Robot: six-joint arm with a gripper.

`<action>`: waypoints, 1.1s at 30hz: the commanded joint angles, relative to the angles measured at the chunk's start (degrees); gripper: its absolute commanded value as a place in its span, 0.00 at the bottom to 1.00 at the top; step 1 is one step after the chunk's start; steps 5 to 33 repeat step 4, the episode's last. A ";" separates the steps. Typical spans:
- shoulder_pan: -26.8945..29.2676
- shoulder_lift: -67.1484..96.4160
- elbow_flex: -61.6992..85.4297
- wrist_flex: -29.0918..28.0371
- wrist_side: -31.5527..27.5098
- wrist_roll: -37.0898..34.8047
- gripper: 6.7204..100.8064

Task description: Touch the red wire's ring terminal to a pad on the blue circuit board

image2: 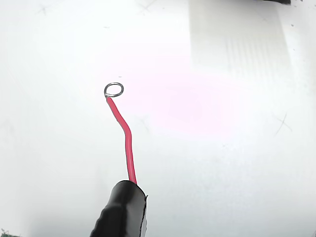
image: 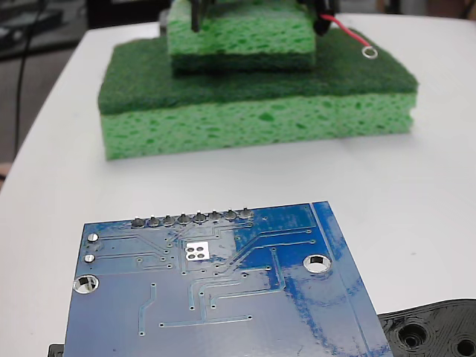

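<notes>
Currently red wire (image2: pixel 127 143) hangs from black holder (image2: pixel 121 210); pincer fingers unseen, grip unreadable. Ring terminal (image: pixel 370 52) sits far behind blue circuit board (image: pixel 223 297), near sponges (image: pixel 253 111). Risk: bent, springy wire missing the pads.

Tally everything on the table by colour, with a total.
Green: 2, large sponge, small sponge
Blue: 1, blue circuit board
Red: 1, red wire with silver ring terminal
Black: 1, plastic part
Total: 5
</notes>
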 commanded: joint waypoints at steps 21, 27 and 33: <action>0.00 0.09 -0.26 -0.18 0.00 0.09 0.99; 0.00 0.09 -0.26 -0.18 0.00 0.09 0.99; 0.00 0.09 -0.26 -0.18 0.00 0.09 0.99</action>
